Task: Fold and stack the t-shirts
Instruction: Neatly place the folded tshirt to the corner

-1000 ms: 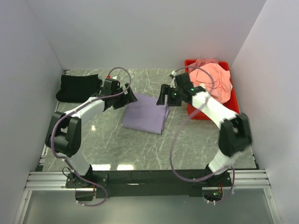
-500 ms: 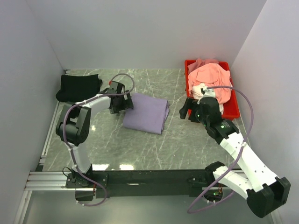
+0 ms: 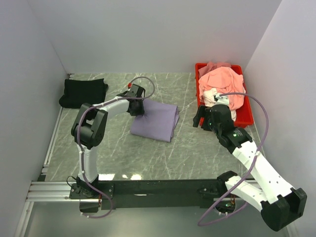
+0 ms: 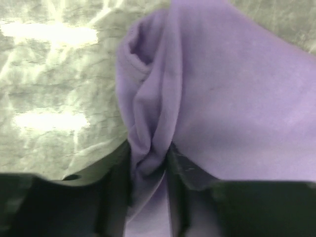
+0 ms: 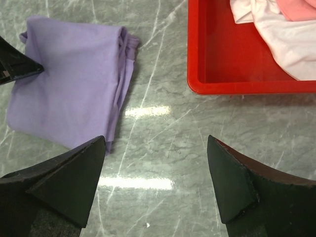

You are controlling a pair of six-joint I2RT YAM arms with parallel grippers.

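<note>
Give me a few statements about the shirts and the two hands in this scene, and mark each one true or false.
1. The left hand grips a fold of the lavender shirt. True.
2. The pink shirt lies in the red tray. True.
3. The right hand holds the pink shirt. False: it is open and empty, over the table.
4. The black shirt lies under the lavender one. False: it lies apart, at the far left.

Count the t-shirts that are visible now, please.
4. The lavender shirt lies folded mid-table; the black shirt at the far left corner; the salmon-pink shirt heaped in the red tray; the white shirt partly under it. More may hide in that heap.
</note>
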